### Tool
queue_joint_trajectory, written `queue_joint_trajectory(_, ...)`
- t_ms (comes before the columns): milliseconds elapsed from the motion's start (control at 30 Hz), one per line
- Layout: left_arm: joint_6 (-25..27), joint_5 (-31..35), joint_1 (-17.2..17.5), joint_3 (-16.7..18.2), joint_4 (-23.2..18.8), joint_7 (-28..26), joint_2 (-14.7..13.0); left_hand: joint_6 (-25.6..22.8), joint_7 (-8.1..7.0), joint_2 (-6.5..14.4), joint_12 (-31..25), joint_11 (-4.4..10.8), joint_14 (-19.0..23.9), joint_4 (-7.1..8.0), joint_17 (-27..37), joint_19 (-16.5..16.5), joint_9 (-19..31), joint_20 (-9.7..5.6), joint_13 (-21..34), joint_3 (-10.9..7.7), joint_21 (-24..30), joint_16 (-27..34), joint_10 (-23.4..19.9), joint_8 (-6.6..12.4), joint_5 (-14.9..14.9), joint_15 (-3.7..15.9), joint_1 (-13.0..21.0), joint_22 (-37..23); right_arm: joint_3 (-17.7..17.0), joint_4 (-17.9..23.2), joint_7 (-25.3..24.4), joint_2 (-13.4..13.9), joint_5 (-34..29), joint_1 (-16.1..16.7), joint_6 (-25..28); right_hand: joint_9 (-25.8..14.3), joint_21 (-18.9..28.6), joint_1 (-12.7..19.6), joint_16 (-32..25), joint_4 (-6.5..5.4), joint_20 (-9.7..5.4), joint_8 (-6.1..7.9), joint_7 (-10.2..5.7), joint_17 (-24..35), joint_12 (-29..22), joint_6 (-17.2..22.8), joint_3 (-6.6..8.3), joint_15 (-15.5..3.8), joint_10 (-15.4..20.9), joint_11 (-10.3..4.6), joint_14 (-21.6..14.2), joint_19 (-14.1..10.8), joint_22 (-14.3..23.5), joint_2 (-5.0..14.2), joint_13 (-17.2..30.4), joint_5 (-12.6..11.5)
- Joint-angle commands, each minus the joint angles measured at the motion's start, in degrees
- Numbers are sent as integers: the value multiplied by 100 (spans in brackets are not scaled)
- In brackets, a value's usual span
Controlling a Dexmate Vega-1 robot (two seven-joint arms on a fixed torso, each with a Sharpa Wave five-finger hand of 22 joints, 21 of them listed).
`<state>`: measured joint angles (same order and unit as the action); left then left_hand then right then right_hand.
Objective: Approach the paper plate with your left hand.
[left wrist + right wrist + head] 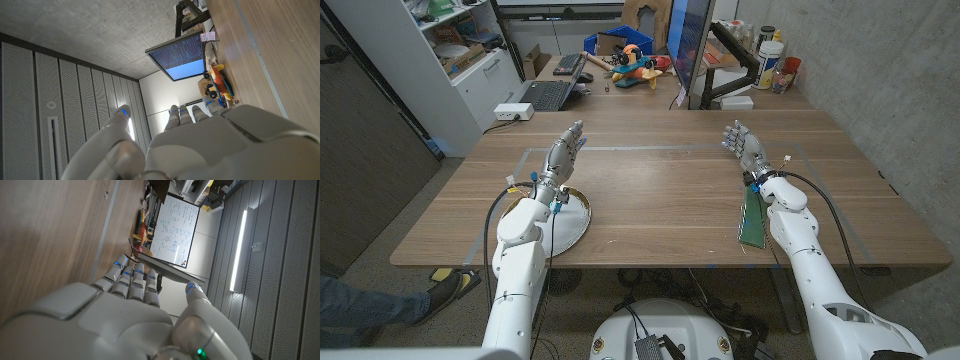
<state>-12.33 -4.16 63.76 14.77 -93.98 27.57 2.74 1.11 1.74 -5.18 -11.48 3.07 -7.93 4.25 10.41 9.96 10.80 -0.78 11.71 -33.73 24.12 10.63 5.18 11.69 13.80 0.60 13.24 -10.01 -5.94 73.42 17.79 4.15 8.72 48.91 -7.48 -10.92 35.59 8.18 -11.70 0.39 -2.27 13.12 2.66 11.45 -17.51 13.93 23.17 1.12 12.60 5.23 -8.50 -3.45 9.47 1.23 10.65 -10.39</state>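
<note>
Paper plate point(570, 222) at near table point(660, 190) edge under left arm, both hands' fingers spread, empty.

Head camera overlooking table point(660, 185), wrist cameras close behind hands, sharing tabletop

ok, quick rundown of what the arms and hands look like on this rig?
Both arms have glossy white rounded shells. The left hand and right hand are silver-grey, segmented, with dark joints; the wrist views show small blue lights on the fingers. Black cables loop out near each wrist, and there are small blue and green fittings at the left wrist.
</note>
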Motion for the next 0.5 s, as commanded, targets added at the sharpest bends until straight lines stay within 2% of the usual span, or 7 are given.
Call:
queue_joint_trajectory(33,5,53,161,-38,-262,13,-84,-53,4,-1,-29,8,9,-39,5,350,7,24,1,0,-13,28,-20,10,26,2,68,-11,-1,-14,-13,-4,-5,-36,-24,-15,-19,9,-2,35,24,-23,20,3,21,49,27,-7,67,-8,-45,-47,28,65,17,-16)
queue_joint_trajectory(500,-35,310,418,-99,-612,-112,-260,-58,-2,10,-40,-1,31,-51,4,347,7,44,-11,5,-39,32,-52,7,18,12,87,-12,-24,-182,2,-3,9,-137,-100,-13,-60,1,-5,44,27,-37,24,-6,41,58,20,-6,73,-19,-55,-59,29,67,13,-16)
